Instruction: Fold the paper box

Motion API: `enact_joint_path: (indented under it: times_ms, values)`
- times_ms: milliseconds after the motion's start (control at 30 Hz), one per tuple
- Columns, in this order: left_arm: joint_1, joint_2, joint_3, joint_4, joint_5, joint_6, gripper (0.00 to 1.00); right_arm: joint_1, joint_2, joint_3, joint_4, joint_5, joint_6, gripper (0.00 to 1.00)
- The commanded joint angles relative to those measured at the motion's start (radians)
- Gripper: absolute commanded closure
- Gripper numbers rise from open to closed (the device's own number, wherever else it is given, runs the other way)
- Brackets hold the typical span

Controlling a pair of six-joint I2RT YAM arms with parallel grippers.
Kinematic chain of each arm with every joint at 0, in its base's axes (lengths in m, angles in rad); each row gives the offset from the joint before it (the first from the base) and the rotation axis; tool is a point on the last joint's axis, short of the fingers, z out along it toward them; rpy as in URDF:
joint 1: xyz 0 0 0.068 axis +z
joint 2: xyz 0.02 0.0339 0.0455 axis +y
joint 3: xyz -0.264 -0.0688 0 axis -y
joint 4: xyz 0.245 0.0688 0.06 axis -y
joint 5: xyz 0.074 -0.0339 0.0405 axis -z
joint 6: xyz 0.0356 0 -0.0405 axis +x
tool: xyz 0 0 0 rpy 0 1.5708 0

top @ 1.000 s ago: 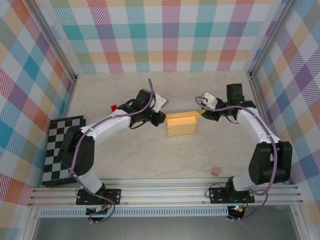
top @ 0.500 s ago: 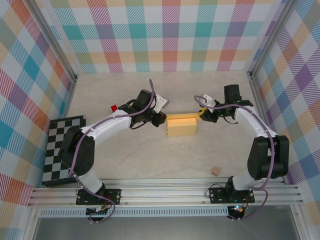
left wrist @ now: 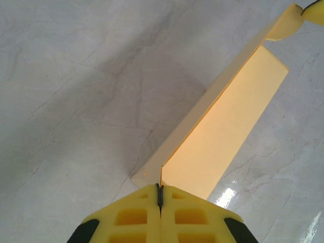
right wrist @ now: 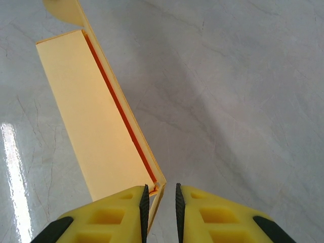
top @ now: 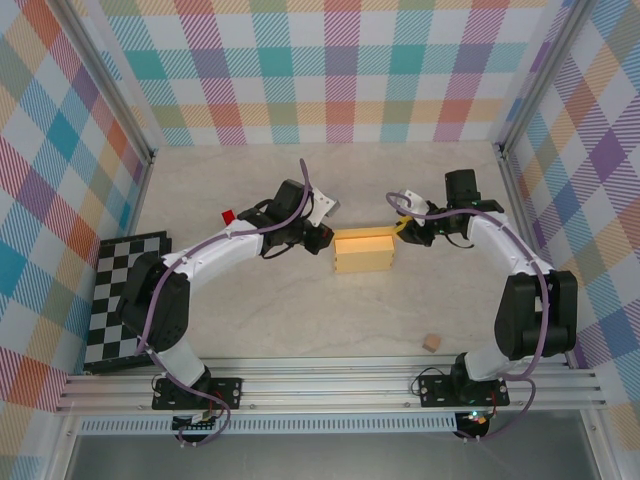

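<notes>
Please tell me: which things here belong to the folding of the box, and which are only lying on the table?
Belong to the job:
- paper box
- left gripper, shut on one end of the box
- right gripper, open, with the box's edge between its fingers

Just lying about:
- tan cube
- red block
- checkered mat

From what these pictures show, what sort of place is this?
Most likely a robot test cell: bright checked walls close in a pale table with a paper box on it, a metal rail runs along its near edge, and a black-and-white checkerboard lies at the left.
</notes>
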Motion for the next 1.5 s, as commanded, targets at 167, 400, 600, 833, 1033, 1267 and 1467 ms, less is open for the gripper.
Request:
enact_joint_path:
  times_ms: [167, 400, 600, 833, 1033, 1267, 1467]
  values:
    - [-0.012, -0.041, 0.012, -0.016, -0.009, -0.006, 1.0, 0.016, 0.014, -0.019, -0.034, 0.02, 0.01, 0.77]
    - [-0.012, -0.046, 0.014, -0.015, -0.018, -0.016, 1.0, 0.022, 0.036, -0.009, -0.042, 0.03, 0.062, 0.88]
    - [-0.015, -0.04, 0.03, -0.008, -0.035, -0.079, 1.0, 0.052, 0.061, 0.014, -0.062, 0.061, 0.138, 0.98]
    - [-0.043, -0.007, 0.066, 0.029, -0.101, -0.31, 1.0, 0.075, 0.061, 0.07, -0.04, 0.093, 0.44, 1.0]
    - [-0.09, -0.001, 0.08, 0.086, -0.212, -0.413, 1.0, 0.112, -0.038, 0.02, 0.101, 0.26, 0.74, 1.0]
    - [-0.1, 0.02, 0.084, 0.091, -0.299, -0.508, 1.0, 0.138, -0.097, -0.002, 0.176, 0.344, 0.994, 1.0]
    - [-0.099, 0.033, 0.078, 0.107, -0.326, -0.667, 1.0, 0.149, -0.107, -0.089, 0.254, 0.364, 1.076, 1.0]
